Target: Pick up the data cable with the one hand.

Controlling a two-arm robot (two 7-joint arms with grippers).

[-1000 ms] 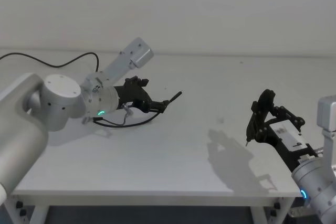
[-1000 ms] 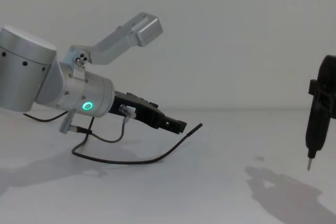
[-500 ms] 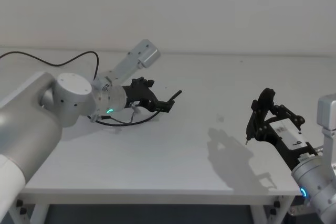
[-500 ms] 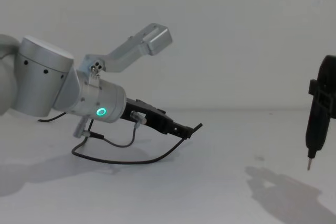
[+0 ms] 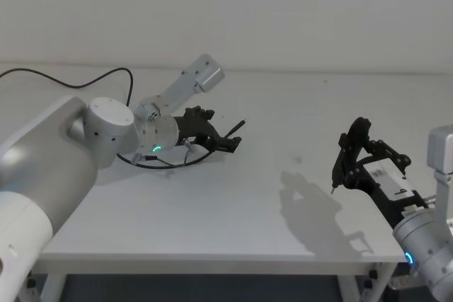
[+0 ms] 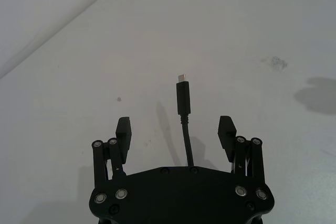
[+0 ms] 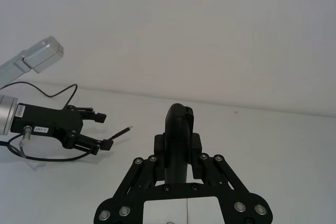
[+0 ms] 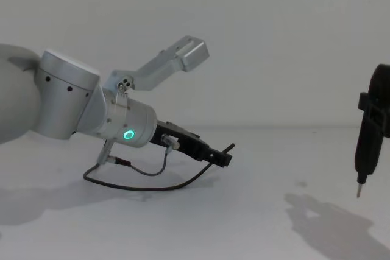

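Observation:
The data cable [image 8: 141, 187] is a thin black cord curving over the white table [image 5: 233, 210], and its stiff tip [image 5: 238, 126] is raised at the right end. My left gripper [image 5: 228, 143] reaches low along it. In the left wrist view the gripper [image 6: 176, 129] is open, and the cable [image 6: 186, 140] runs between the two fingers [image 6: 124, 129] without touching them, its plug [image 6: 182, 98] poking out ahead. In the chest view the gripper [image 8: 223, 158] sits just under the tip [image 8: 230, 147]. My right gripper [image 5: 348, 164] hovers at the right, shut on a black pen-shaped tool [image 8: 367, 135].
A thin black cord [image 5: 71, 84] runs along the back left of the table and passes behind my left arm. A short wire loop with a silver plug [image 8: 164, 159] hangs from the left wrist. The table's front edge [image 5: 212, 263] is near.
My left arm has pushed further right and forward along the cable. Its gripper now lies lower, with the fingers on either side of the cord near the tip. The right arm has not moved.

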